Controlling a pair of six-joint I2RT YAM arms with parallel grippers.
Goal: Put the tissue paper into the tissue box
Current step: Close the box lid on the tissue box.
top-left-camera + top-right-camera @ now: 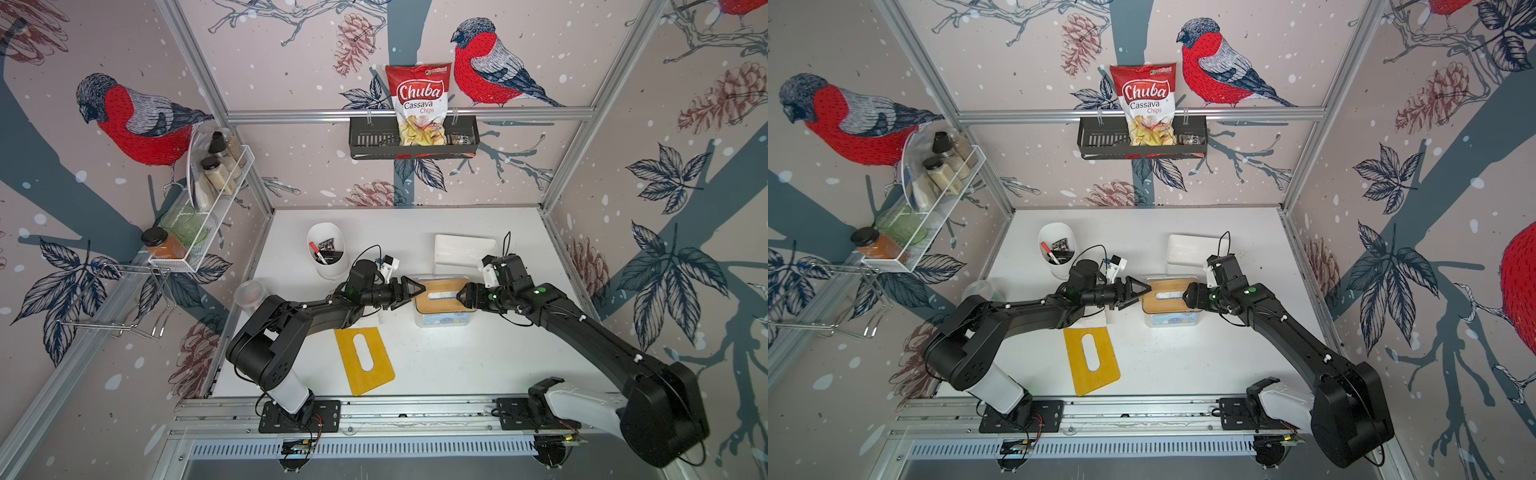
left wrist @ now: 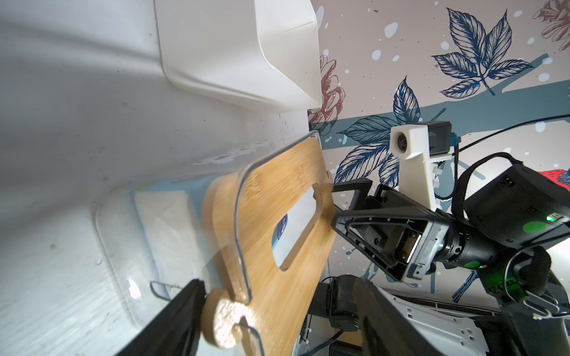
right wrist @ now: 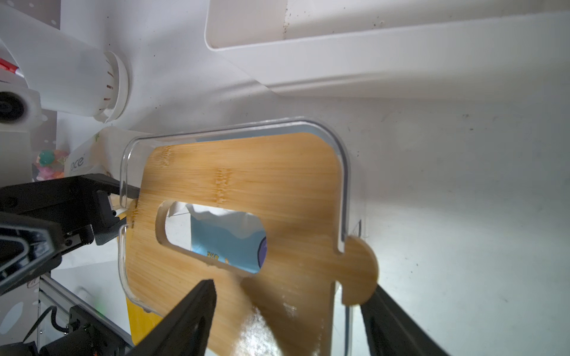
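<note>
**Tissue in the box, lid held by neither gripper**

The tissue [image 3: 223, 245] is seen through the slot of the lid [image 1: 436, 286]. It lies inside the box [image 1: 442, 320], which stands near the table's middle. The lid appears seated within the clear rim, with a round tab [image 3: 361, 271] poking out through a notch at each end.

The left gripper [image 1: 415, 296] is placed at the box's 9 o'clock and the right gripper [image 1: 459, 297] at its 3 o'clock. In each wrist view the jaws are spread wide astride a tab and nothing is clamped. Whether a right finger touches its tab cannot be told.

A spare lid [image 1: 370, 380] lies flat at the box's 7 o'clock, and a white bin [image 1: 463, 249] stands at 1 o'clock.

The tissue is judged light, soft and easily crushed, with a slick film wrap. A loose sheet would tear if pulled, so the pack is best taken by its long sides. No further hold on it seems needed.

The lid is judged stiff, thin, light and smooth. It is best taken by the end tabs and pressed down evenly. The box is light and may slide if it is pushed from one end only.
</note>
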